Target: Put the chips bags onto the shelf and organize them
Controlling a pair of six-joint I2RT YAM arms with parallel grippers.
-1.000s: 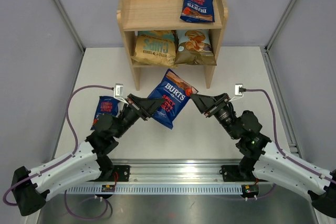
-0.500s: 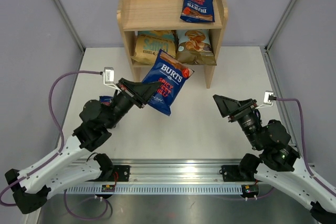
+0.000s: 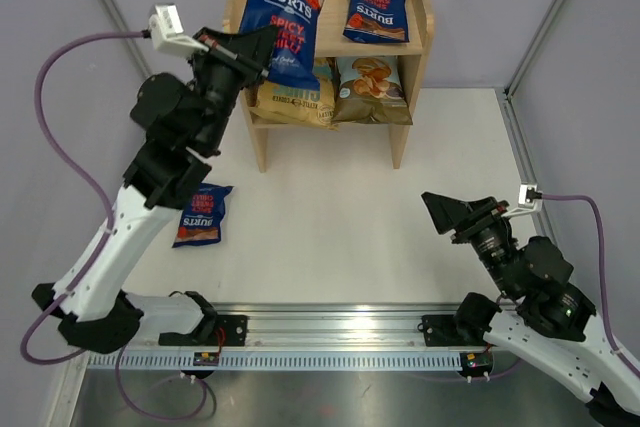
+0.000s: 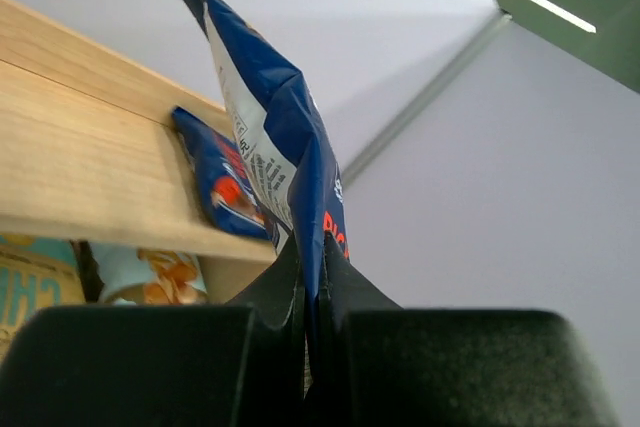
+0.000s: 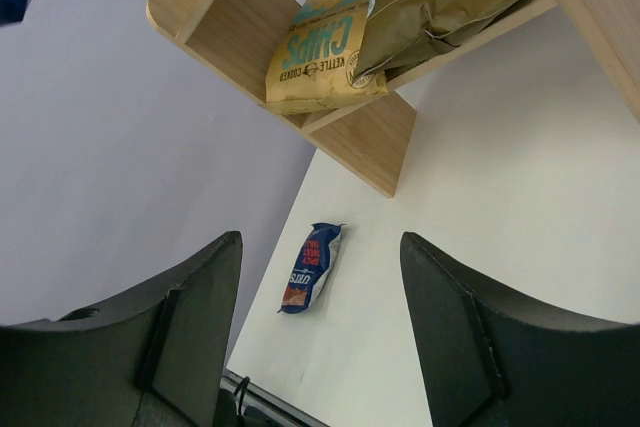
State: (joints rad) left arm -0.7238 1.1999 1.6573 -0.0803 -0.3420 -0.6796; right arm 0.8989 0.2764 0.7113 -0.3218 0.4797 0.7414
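Your left fingers [image 3: 262, 47] are clamped on the held Burts bag [image 3: 282, 22], which is upright over the left half of the shelf [image 3: 350, 49] top tier. Your right fingers [image 3: 443, 214] are spread wide above the table [image 3: 350, 217]. A loose Burts bag [image 3: 200, 215] lies on the table.

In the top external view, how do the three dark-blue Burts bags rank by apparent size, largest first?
Largest: the held Burts bag, though it may sit nearer the camera.
The Burts bag on the top tier and the Burts bag on the table look alike; I cannot rank them.

Blue Burts bag [image 4: 285, 162] in tool [image 4: 312, 292]
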